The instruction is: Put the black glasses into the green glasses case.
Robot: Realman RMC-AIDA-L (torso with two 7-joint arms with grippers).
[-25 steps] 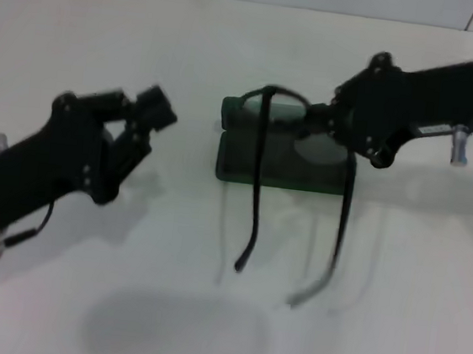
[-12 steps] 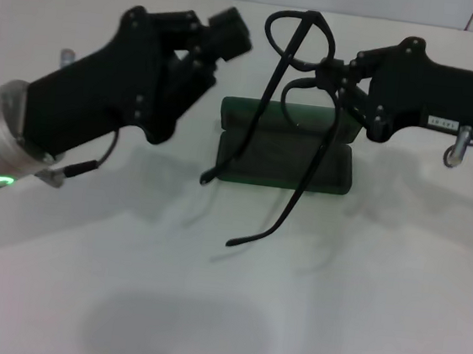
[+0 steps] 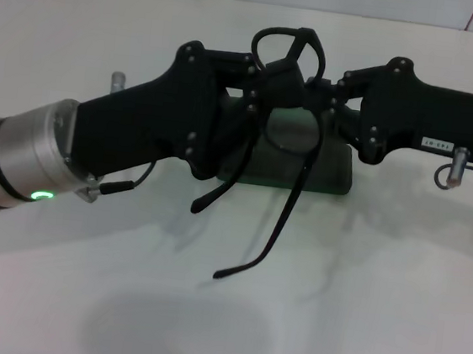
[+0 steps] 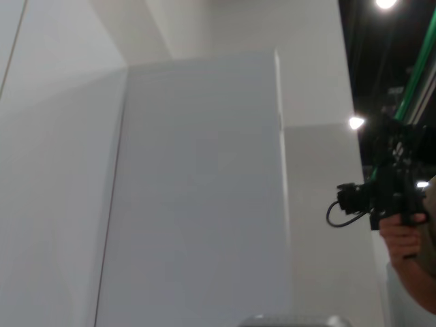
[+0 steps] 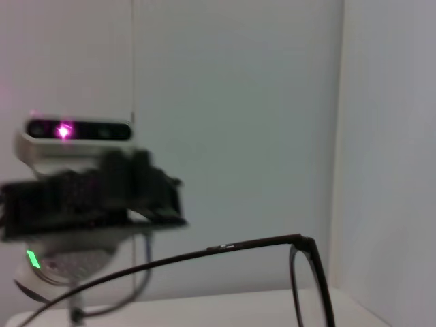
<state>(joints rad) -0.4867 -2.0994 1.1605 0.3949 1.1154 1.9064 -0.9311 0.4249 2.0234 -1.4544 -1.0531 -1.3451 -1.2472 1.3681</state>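
My right gripper (image 3: 321, 93) is shut on the black glasses (image 3: 290, 201) at the frame front and holds them in the air above the green glasses case (image 3: 329, 166). The temple arms hang open, down and forward. One temple and a lens rim of the glasses show in the right wrist view (image 5: 300, 272). My left gripper (image 3: 267, 83) has reached in from the left and is right at the glasses' left lens. The case lies on the white table (image 3: 375, 310) and is mostly hidden behind both arms. Whether it is open does not show.
The left forearm (image 3: 140, 125) crosses the table's left half at an angle. The left wrist view shows only white walls and a person holding a black device (image 4: 388, 197). The right wrist view shows the wrist camera (image 5: 75, 129) on my left arm.
My left arm swung right and up until its gripper met the glasses. My right gripper lifted the glasses off the case, then held them near the same height.
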